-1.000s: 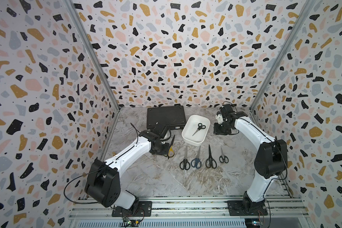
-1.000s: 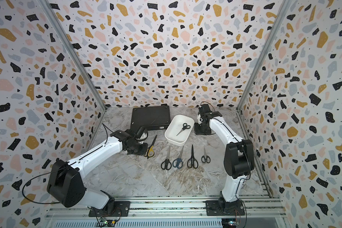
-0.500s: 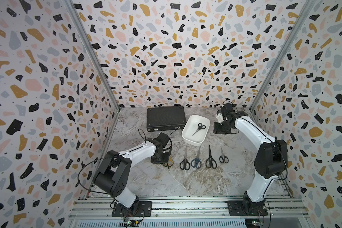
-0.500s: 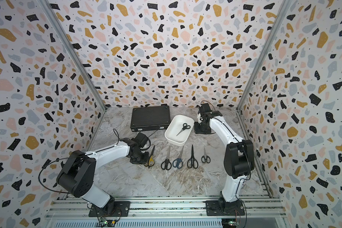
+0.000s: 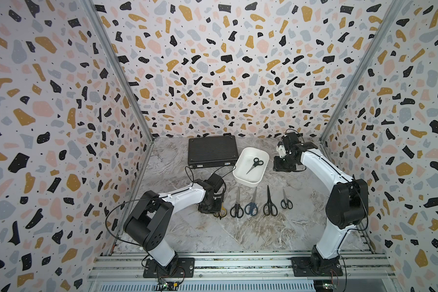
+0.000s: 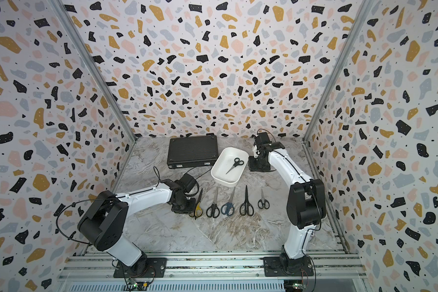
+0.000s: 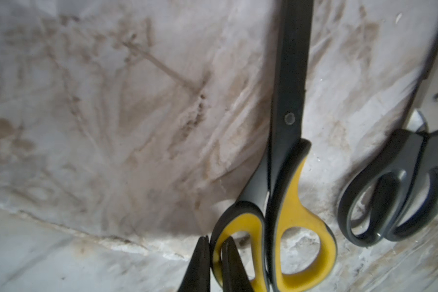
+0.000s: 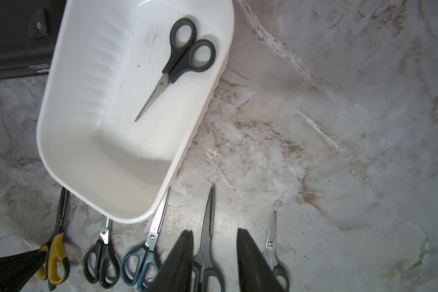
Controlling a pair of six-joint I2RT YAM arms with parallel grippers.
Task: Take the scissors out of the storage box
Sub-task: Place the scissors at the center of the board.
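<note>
our left gripper (image 7: 216, 242) straddles a handle rim of the yellow scissors (image 7: 288, 151), fingers (image 7: 200, 265) barely apart; pinching or not, we cannot tell. right gripper (image 8: 214, 232) spread, empty. one black pair (image 8: 180, 58) lies in the white box (image 8: 61, 101).

Three walls (image 5: 213, 63) in a terrazzo print, black, ochre, pink and grey flecks on white, enclose the table (image 5: 238, 235), whose top is grey-and-brown marble pattern. Metal posts (image 5: 119, 70) run up the back corners; aluminium rails (image 5: 238, 264) cross the front edge. The light is even.
</note>
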